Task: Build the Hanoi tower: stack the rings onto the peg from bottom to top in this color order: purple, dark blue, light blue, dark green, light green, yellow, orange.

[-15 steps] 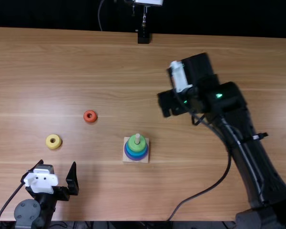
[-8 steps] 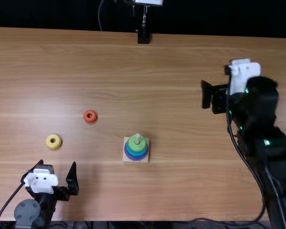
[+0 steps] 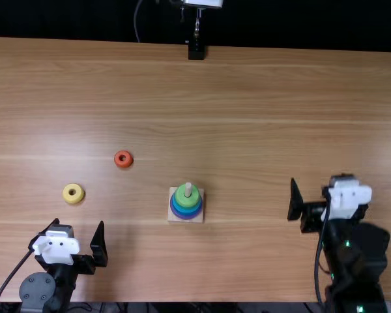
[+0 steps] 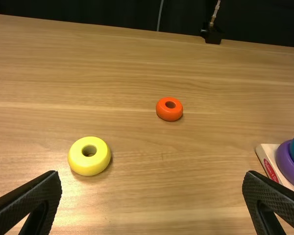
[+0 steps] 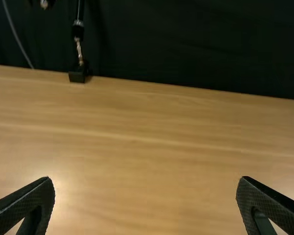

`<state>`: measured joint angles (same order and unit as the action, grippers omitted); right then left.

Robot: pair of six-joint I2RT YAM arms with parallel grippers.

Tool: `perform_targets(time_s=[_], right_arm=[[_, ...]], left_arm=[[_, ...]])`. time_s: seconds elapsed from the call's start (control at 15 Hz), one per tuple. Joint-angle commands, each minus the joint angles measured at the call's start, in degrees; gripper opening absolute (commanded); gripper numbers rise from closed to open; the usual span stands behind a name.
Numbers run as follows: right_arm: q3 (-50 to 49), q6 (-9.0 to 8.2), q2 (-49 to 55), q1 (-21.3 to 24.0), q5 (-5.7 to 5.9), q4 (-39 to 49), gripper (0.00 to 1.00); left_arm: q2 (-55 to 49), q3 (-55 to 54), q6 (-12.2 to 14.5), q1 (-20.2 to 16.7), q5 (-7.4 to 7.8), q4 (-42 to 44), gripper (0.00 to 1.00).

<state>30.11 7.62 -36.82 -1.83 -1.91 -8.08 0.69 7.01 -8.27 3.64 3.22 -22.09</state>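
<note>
In the top view, a square wooden base (image 3: 199, 218) carries a ring stack: purple (image 3: 188, 216) lowest, blue shades above, green (image 3: 181, 197) at top, with the peg tip (image 3: 188, 189) protruding. The orange ring (image 3: 123, 159) and yellow ring (image 3: 73, 193) lie flat on the table. My left gripper (image 3: 79, 223) stands open, nearer the front edge than the yellow ring. My right gripper (image 3: 319, 180) is open, well right of the tower. The left wrist view has my left gripper (image 4: 152, 173), yellow ring (image 4: 89, 156), orange ring (image 4: 169, 109) and purple ring (image 4: 287, 162). My right gripper (image 5: 145, 179) holds nothing.
A black stand foot (image 3: 196, 51) is at the far edge of the wooden table (image 3: 247, 85). The left arm's black cable (image 3: 13, 274) curves beside it, and another cable (image 3: 318, 261) runs along the right arm.
The right arm has swung right, away from above the table's middle, then drawn back toward the near edge. My left gripper, the tower and both loose rings have stayed put.
</note>
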Motion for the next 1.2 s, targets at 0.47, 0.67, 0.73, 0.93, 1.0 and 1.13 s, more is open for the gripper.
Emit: perform_targets(time_s=[0.47, 0.67, 0.73, 0.93, 1.0, 1.13], right_arm=[[-23.6, -0.45, 28.6, 3.6, 1.39, 0.3, 1.00], [-25.6, -0.34, 29.1, 3.5, 1.70, 0.3, 1.00], [-26.2, -0.23, 29.6, 3.6, 1.70, 0.3, 1.00], [-29.1, -0.34, 36.8, 4.2, 1.49, 0.3, 1.00], [-29.0, -0.45, 36.8, 4.3, 1.70, 0.4, 1.00], [-29.1, -0.13, 36.8, 4.4, 1.49, 0.4, 1.00]], left_arm=[[-0.7, -3.1, 0.4, -0.7, 0.36, -0.6, 1.00], [-0.7, -3.1, 0.4, -0.7, 0.36, -0.6, 1.00], [-0.7, -3.1, 0.4, -0.7, 0.36, -0.6, 1.00], [-0.7, -3.1, 0.4, -0.7, 0.36, -0.6, 1.00], [-0.7, -3.1, 0.4, -0.7, 0.36, -0.6, 1.00], [-0.7, -3.1, 0.4, -0.7, 0.36, -0.6, 1.00]])
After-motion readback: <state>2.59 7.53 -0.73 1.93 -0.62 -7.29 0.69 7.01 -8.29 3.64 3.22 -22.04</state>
